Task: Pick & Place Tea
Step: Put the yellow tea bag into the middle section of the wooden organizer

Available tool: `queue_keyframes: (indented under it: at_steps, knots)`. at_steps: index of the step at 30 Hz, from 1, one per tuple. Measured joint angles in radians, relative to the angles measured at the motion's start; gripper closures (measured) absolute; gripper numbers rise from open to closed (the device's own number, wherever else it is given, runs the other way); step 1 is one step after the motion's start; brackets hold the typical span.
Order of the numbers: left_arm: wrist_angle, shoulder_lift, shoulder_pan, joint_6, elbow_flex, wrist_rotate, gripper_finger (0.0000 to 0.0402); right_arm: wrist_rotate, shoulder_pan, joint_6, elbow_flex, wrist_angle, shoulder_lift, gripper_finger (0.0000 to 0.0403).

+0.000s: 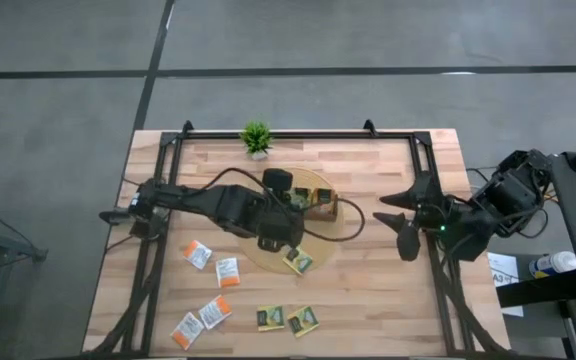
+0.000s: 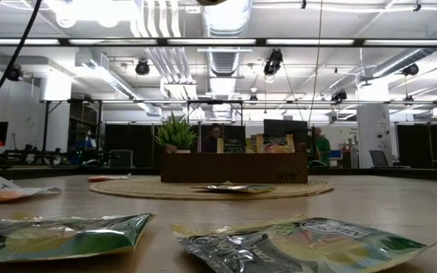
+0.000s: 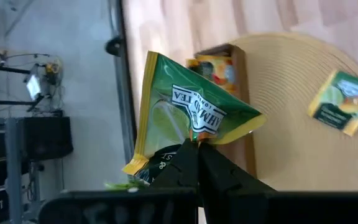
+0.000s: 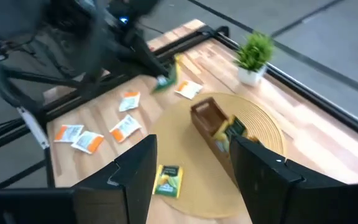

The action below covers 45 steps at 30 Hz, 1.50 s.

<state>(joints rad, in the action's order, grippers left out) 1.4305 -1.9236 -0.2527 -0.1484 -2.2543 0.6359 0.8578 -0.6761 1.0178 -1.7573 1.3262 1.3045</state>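
My left gripper (image 3: 197, 149) hangs over the round woven mat (image 1: 343, 235), by the brown compartment tray (image 1: 320, 205), and is shut on a green-and-yellow tea sachet (image 3: 185, 109). The tray (image 3: 219, 59) holds some sachets. Another green sachet (image 1: 299, 261) lies flat on the mat. Two more green ones (image 1: 271, 318) (image 1: 303, 320) and several white-and-orange ones (image 1: 197, 254) (image 1: 215, 311) lie flat on the near part of the table. My right gripper (image 1: 393, 215) waits open near the table's right edge, holding nothing. No red-pink sachets show. My left gripper pinches the green-and-yellow sachet between its two fingertips at one edge (image 3: 194, 135), near a corner. The fingers slant down from the table's left side. The sachet is lifted clear and sticks out beyond the fingertips, above the tray's end.
A small green potted plant (image 1: 256, 138) stands at the table's far edge, behind the mat. A black frame (image 1: 168, 150) runs along the table's sides. Bare wood lies between the mat and my right gripper (image 4: 194, 180).
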Motion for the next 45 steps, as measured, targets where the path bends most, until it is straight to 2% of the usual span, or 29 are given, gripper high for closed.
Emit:
queue_keyframes:
  at_steps: [6,18,22,27,34,38,45]
  knots:
    - [-0.12,0.024,0.011,-0.06,0.002,0.039,0.0402,0.071,-0.007,0.154,0.015,0.066,0.001,0.0204]
    - [-0.335,0.026,0.017,-0.275,0.002,0.082,0.0401,0.188,-0.006,0.408,0.08,0.064,0.027,0.0204]
    - [-0.376,0.026,0.017,-0.327,0.002,0.081,0.0401,0.159,-0.004,0.407,0.092,0.05,0.047,0.0201]
    - [-0.413,0.026,0.017,-0.38,0.002,0.072,0.0401,0.16,-0.004,0.382,0.094,0.007,0.074,0.0177]
    - [-0.434,0.026,0.017,-0.408,0.002,0.038,0.0401,0.189,0.003,0.11,0.094,-0.209,0.087,0.0136]
    - [-0.437,0.026,0.017,-0.44,0.002,0.035,0.0401,0.19,0.023,0.028,0.094,-0.294,0.087,0.0129]
    - [-0.463,0.026,0.017,-0.54,0.002,0.036,0.0401,0.19,0.073,0.105,0.116,-0.32,0.088,0.0137]
